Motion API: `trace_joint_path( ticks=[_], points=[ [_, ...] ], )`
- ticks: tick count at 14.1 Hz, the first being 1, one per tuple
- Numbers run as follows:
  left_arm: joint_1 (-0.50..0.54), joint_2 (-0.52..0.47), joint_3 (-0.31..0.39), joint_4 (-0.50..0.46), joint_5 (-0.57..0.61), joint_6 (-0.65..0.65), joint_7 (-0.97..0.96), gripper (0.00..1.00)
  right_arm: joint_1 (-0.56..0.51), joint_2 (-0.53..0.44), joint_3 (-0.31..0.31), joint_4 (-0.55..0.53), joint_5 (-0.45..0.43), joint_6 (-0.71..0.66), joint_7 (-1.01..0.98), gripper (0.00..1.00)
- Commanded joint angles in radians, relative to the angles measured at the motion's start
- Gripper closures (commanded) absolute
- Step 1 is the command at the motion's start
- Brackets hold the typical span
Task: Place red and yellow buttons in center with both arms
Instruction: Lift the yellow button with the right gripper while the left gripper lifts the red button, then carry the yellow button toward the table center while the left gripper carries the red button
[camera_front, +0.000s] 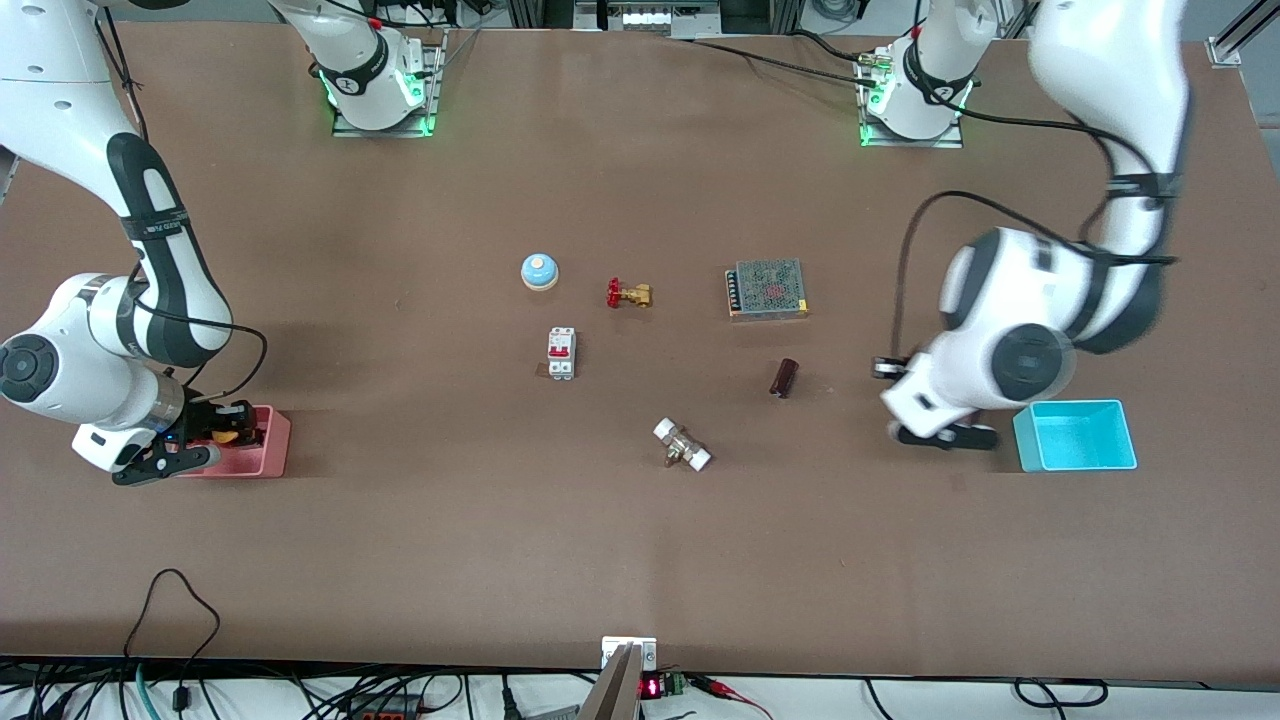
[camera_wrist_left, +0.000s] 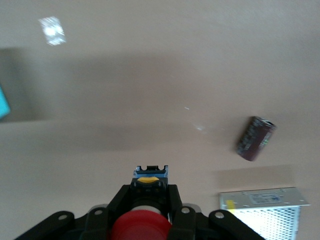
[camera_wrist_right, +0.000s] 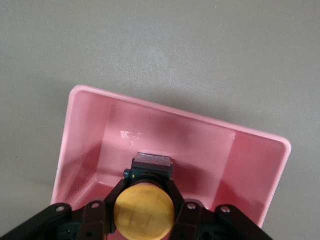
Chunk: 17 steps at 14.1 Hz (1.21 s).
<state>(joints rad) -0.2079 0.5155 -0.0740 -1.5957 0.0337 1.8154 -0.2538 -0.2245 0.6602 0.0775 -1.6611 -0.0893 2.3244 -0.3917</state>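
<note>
Both buttons gripped, neither at centre yet.
Red button (camera_wrist_left: 138, 225) clamped between left gripper (camera_wrist_left: 150, 192) fingers, over bare bench (camera_front: 640, 540) beside cyan tray (camera_front: 1076, 436); yellow button (camera_wrist_right: 144, 210) pinched between right gripper (camera_wrist_right: 149, 187) fingers, over pink tray (camera_wrist_right: 165, 135). Held for carrying inward, probably. Wrist views show caps; front view hides the red one.

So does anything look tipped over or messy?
Nothing is spilled or broken. The small dark cylinder lies on its side on the table. Both buttons are off the table: the right claw holds the yellow button over the pink tray; the left claw holds the red button.
</note>
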Motion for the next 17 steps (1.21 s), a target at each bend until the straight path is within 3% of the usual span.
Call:
trace_joint_path(
  ticks=[1,7,9,14,15,16,17],
  points=[
    [0.002,-0.019,-0.044,-0.105,0.0,0.105,-0.099,0.66,-0.006,-0.053,0.008,-0.005,-0.013,-0.042,-0.036,0.68],
    [0.005,-0.042,-0.053,-0.341,0.006,0.425,-0.143,0.66,0.046,-0.258,0.018,-0.002,0.0,-0.304,-0.007,0.68],
    [0.004,-0.049,-0.052,-0.38,0.008,0.485,-0.145,0.66,0.106,-0.326,0.019,-0.002,0.039,-0.443,0.112,0.68],
    [0.005,-0.042,-0.052,-0.414,0.012,0.53,-0.145,0.61,0.335,-0.337,0.019,-0.014,0.042,-0.447,0.44,0.68],
    [0.005,-0.042,-0.052,-0.414,0.012,0.53,-0.145,0.4,0.379,-0.327,0.019,-0.025,0.04,-0.403,0.497,0.68],
    [0.005,-0.042,-0.052,-0.412,0.012,0.53,-0.145,0.05,0.422,-0.32,0.019,-0.043,0.04,-0.352,0.54,0.68],
    [0.005,-0.043,-0.053,-0.411,0.012,0.527,-0.145,0.0,0.447,-0.306,0.019,-0.061,0.04,-0.309,0.58,0.68]
  ],
)
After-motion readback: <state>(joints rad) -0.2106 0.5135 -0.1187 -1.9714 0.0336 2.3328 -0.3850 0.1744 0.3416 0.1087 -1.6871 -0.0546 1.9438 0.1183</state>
